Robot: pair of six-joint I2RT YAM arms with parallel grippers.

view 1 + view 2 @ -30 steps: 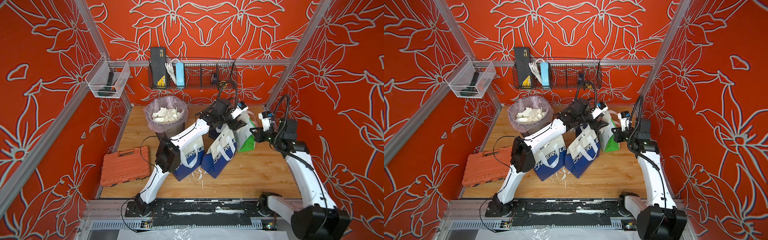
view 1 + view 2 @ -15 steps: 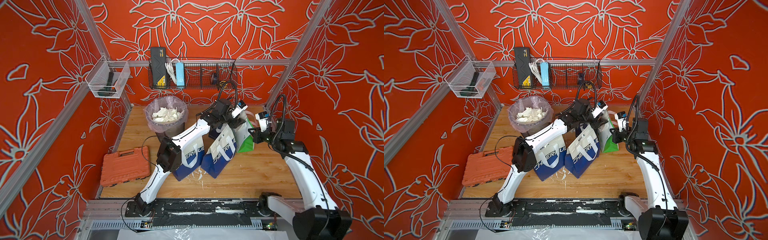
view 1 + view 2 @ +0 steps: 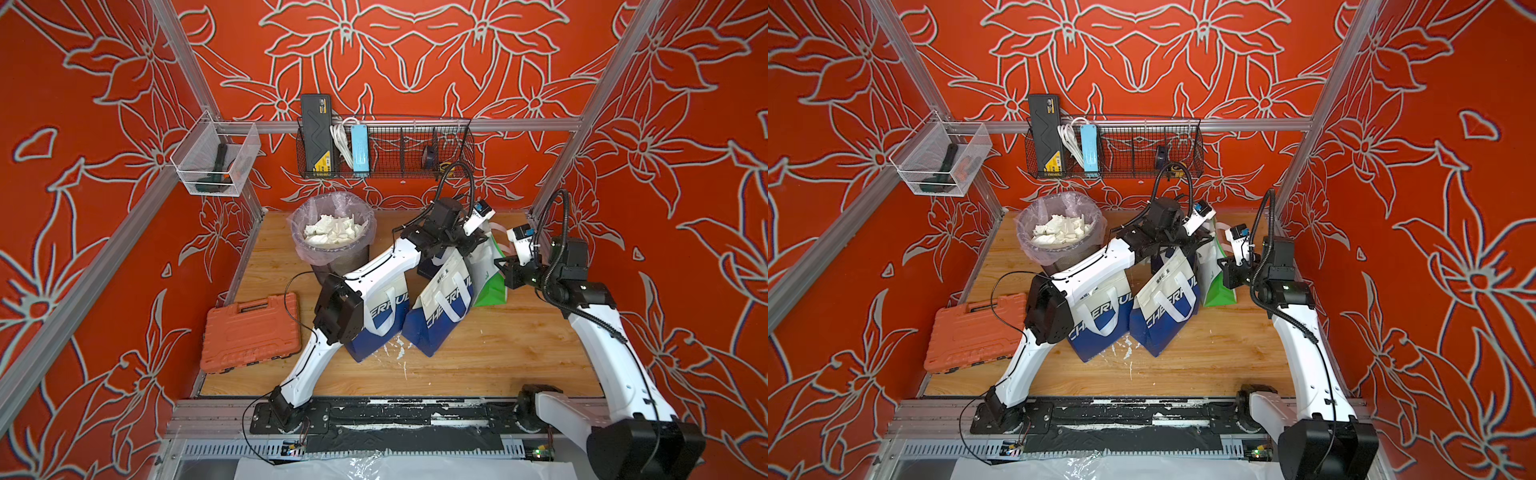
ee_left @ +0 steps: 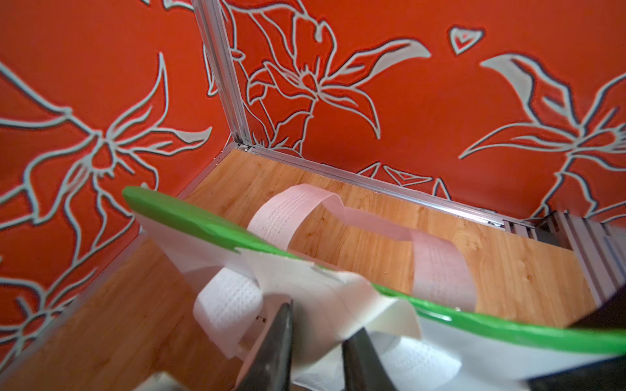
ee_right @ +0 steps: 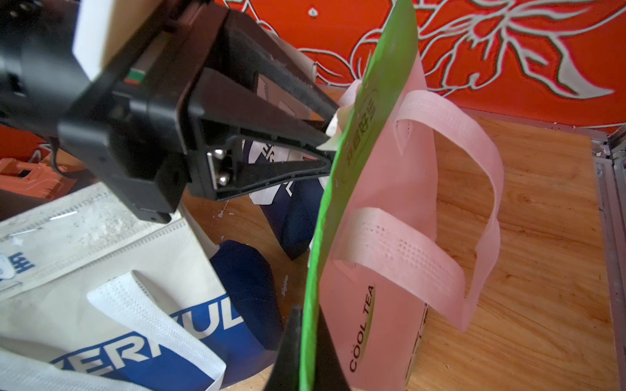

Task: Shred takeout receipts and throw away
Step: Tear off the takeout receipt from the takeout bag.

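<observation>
While the right pincer point(image 5: 310, 352) is pressed onto the rim of the green bag point(image 5: 338, 203), the left pincer point(image 4: 323, 318) closes on a white receipt point(image 4: 315, 287) at that same rim. The bag stands on the surface point(image 3: 478, 353), beside two blue-and-white bags point(image 3: 440, 316).

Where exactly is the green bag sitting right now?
In both top views the green bag stands at the back right of the table, beside a blue-and-white bag; the right gripper pinches its rim.
</observation>
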